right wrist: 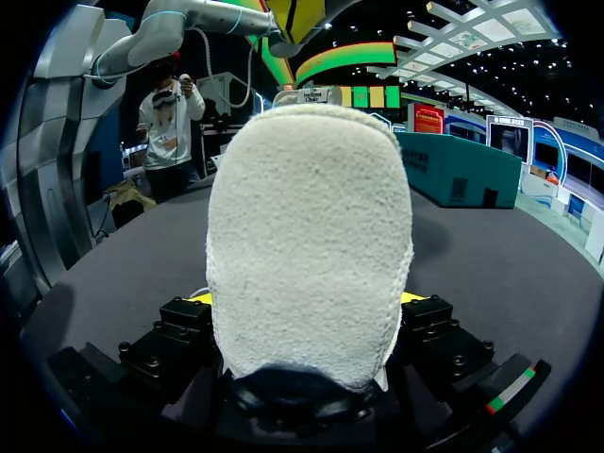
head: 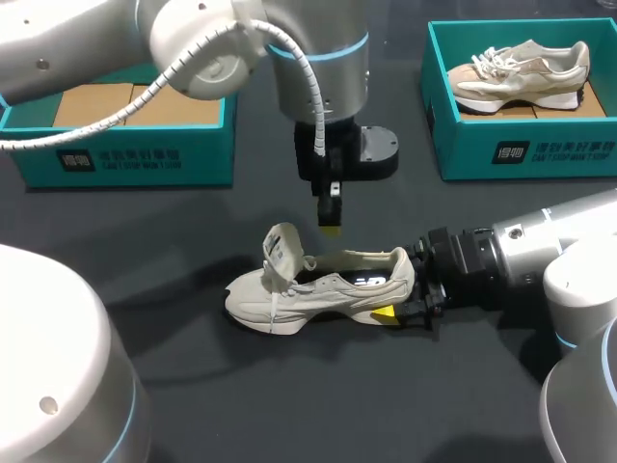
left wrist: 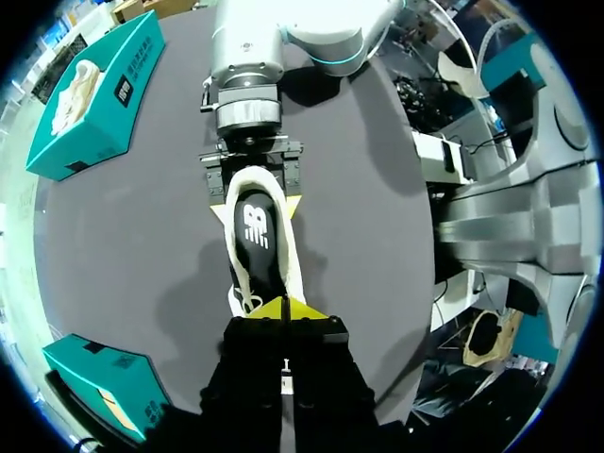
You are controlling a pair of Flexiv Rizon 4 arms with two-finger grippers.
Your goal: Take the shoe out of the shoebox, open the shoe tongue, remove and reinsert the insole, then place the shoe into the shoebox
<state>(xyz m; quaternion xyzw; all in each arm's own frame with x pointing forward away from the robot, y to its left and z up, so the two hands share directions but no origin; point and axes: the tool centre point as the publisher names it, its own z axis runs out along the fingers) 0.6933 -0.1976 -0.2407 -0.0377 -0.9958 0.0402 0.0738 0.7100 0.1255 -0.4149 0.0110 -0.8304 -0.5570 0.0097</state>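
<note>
Insole removal due: right gripper clamped the shoe heel; left gripper, closed and empty above the insole, must open.

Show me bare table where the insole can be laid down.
Bare table in front of the shoe, and between its toe and the left shoebox. Crowded: left gripper over the shoe, right gripper on its heel.

Right hand clamped, left hand hovering
</note>
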